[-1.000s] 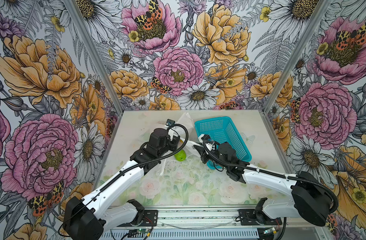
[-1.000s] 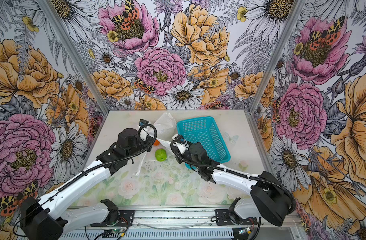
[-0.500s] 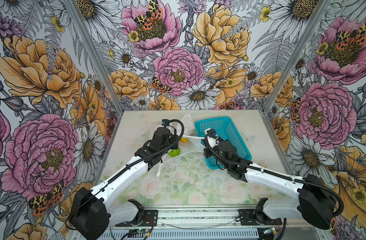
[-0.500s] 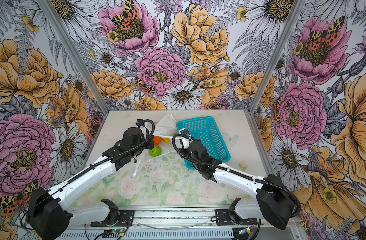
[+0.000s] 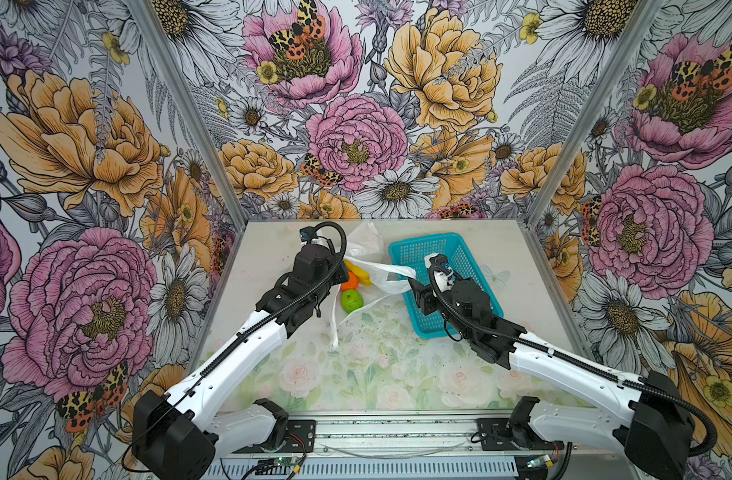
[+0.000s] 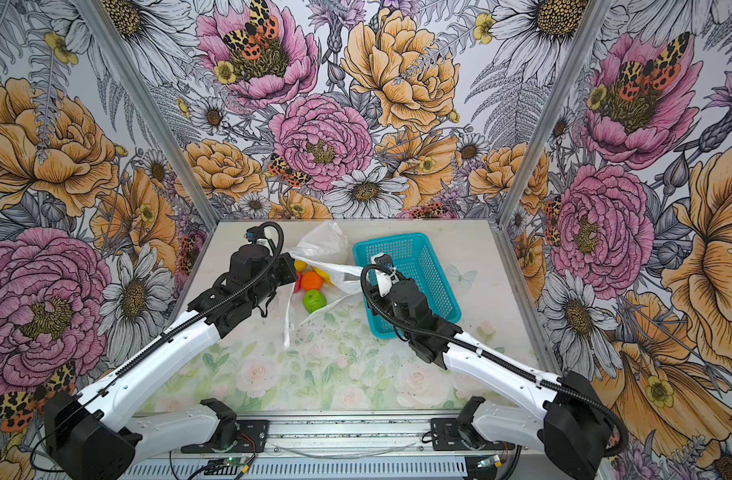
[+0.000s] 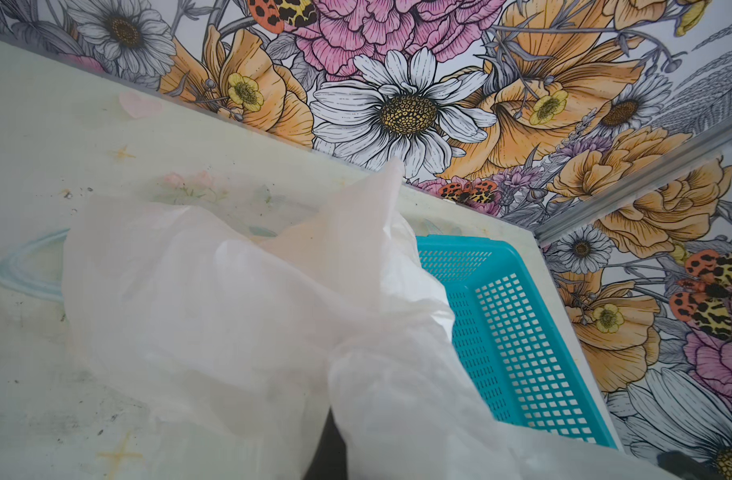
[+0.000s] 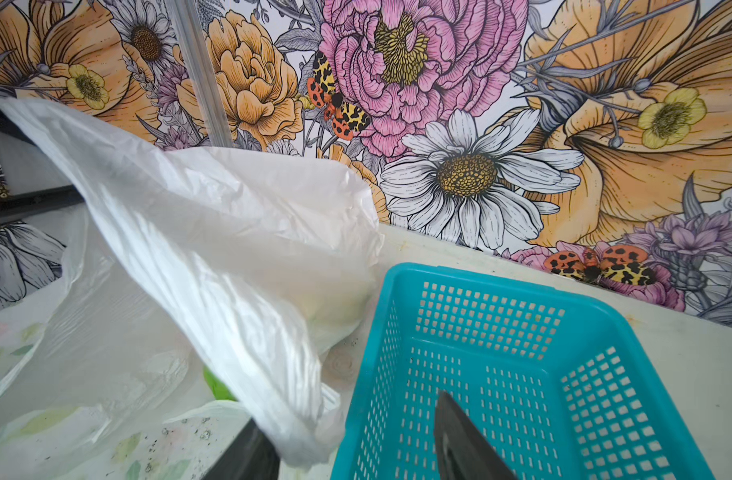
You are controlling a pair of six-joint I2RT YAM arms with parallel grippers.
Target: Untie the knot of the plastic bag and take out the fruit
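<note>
**Workspace seen from above.** The table (image 5: 268, 253) carries the plastic bag (image 5: 362, 247) at 12 o'clock of its centre. A teal basket (image 5: 423, 238) sits at 2 o'clock and looks empty. No knot is visible, and a loose handle (image 5: 334, 328) trails toward 6 o'clock, so untying appears done. The left gripper (image 6: 290, 270) is closed, pinching bag film at the mouth's 9 o'clock side. The right gripper (image 8: 347, 419) stands open, with film draped over one finger. The fruit lies in the gaping mouth: green apple (image 5: 352, 300), orange (image 5: 350, 281) and a yellow piece (image 5: 358, 271). Taking it out remains.
</note>
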